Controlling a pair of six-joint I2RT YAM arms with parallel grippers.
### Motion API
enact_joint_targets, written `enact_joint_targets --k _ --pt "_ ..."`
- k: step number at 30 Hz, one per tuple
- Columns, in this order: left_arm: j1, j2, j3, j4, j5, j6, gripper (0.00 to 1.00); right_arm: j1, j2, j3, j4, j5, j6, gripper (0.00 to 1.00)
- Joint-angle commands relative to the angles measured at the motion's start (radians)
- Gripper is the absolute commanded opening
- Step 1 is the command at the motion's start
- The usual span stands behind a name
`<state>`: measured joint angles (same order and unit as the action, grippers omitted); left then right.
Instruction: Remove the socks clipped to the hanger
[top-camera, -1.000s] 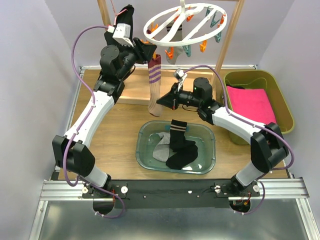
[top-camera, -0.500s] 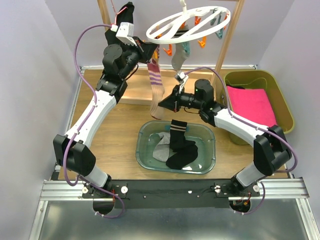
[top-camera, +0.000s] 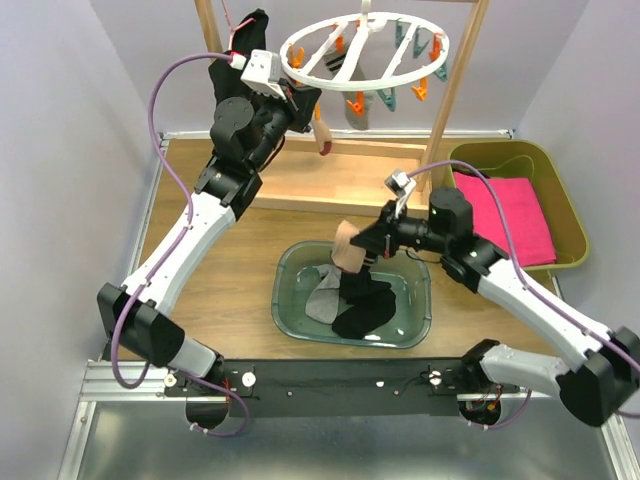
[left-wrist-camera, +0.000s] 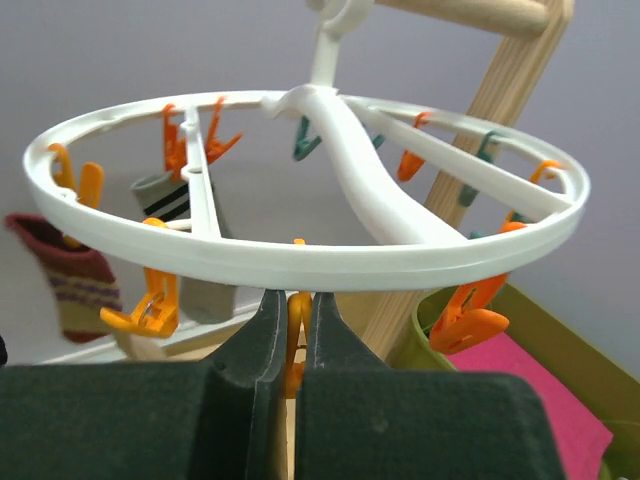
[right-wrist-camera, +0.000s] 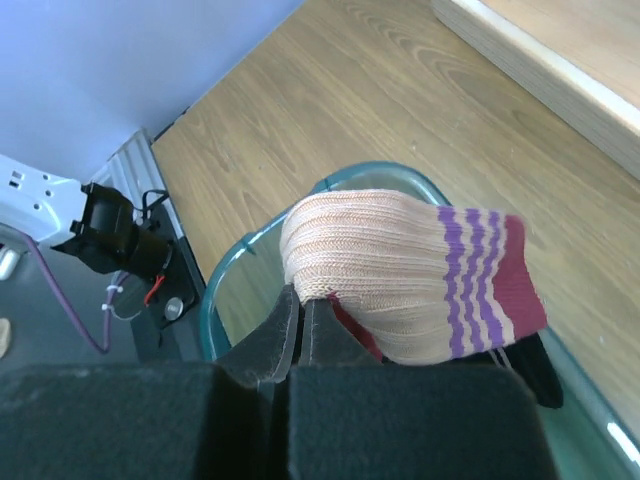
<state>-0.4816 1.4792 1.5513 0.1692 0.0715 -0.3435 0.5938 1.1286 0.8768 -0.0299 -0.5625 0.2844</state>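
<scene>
Biggest change from a second ago: tan sock (top-camera: 347, 243) off the hanger (top-camera: 300, 70) at last. Back then hung straight down from the ring's near rim, long axis vertical, purple-striped cuff up top. Now pinched in the right gripper (top-camera: 372, 243), shut tight on a fold in the tan part, held up over the far rim of the teal tub (top-camera: 285, 292), mid-counter (top-camera: 230, 250) toward the near edge. In the right wrist view, sits sideways across the closed fingertips (right-wrist-camera: 285, 325), long axis running left to right, maroon-and-purple cuff end pointing right, tan end bunched up at the left.

Also different: ring tipped up on its right side half a second ago, now about level and swung a bit left, hanging above the counter's far edge.

Left gripper (left-wrist-camera: 290, 310) up under the ring's near rim, clamped on an orange peg (left-wrist-camera: 295, 345) hanging there.

Still clipped on, going by the left wrist view: grey striped-cuff sock (left-wrist-camera: 172, 200) and maroon striped sock (left-wrist-camera: 70, 270), both hanging lengthwise straight down at the left of the ring.

Down in the tub: black socks (top-camera: 360, 305) in a heap, touching a pale grey sock (top-camera: 322, 305) just to their left.
</scene>
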Motion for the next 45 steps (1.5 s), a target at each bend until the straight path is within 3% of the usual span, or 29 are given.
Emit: enact_joint_targets --k 1,10,12,14,15,16,18,22,26,30,37,40,45 --pt "-0.048 -0.077 -0.02 -0.017 -0.094 0.089 0.0 0.0 -0.11 -0.07 -0.234 0.113 0.022 0.01" --pt "-0.162 -0.114 -0.028 -0.014 -0.092 0.072 0.0 0.0 -0.259 -0.122 -0.307 0.118 0.084 0.01" --pt "-0.181 -0.117 -0.025 -0.013 -0.091 0.067 0.0 0.0 -0.295 -0.113 -0.309 0.11 0.084 0.05" --pt "-0.199 -0.123 -0.025 -0.007 -0.091 0.061 0.0 0.0 -0.297 -0.117 -0.323 0.145 0.079 0.19" --pt "-0.206 -0.123 -0.025 -0.005 -0.09 0.054 0.0 0.0 -0.291 -0.122 -0.332 0.16 0.073 0.47" --pt "-0.209 -0.123 -0.025 0.0 -0.085 0.049 0.0 0.0 -0.27 -0.127 -0.347 0.183 0.065 0.6" --pt "-0.225 -0.125 -0.025 0.001 -0.084 0.044 0.0 0.0 -0.254 -0.148 -0.329 0.205 0.061 0.77" --pt "-0.25 -0.131 -0.026 0.007 -0.078 0.029 0.0 0.0 -0.23 -0.173 -0.103 0.28 0.059 0.94" --pt "-0.273 -0.134 -0.022 0.01 -0.082 0.028 0.0 0.0 -0.109 -0.121 0.126 0.315 0.009 0.98" --pt "-0.288 -0.138 -0.019 0.009 -0.091 0.024 0.0 0.001 0.135 -0.01 0.306 0.32 -0.079 0.98" --pt "-0.314 -0.142 -0.017 0.006 -0.101 0.023 0.0 0.0 0.489 0.169 0.687 0.179 -0.145 0.99" --pt "-0.322 -0.14 -0.014 0.004 -0.105 0.021 0.0 0.001 0.595 0.284 0.761 0.106 -0.133 0.99" --pt "-0.328 -0.134 -0.01 0.003 -0.108 0.028 0.0 0.0 0.78 0.468 0.745 0.026 -0.122 0.99"
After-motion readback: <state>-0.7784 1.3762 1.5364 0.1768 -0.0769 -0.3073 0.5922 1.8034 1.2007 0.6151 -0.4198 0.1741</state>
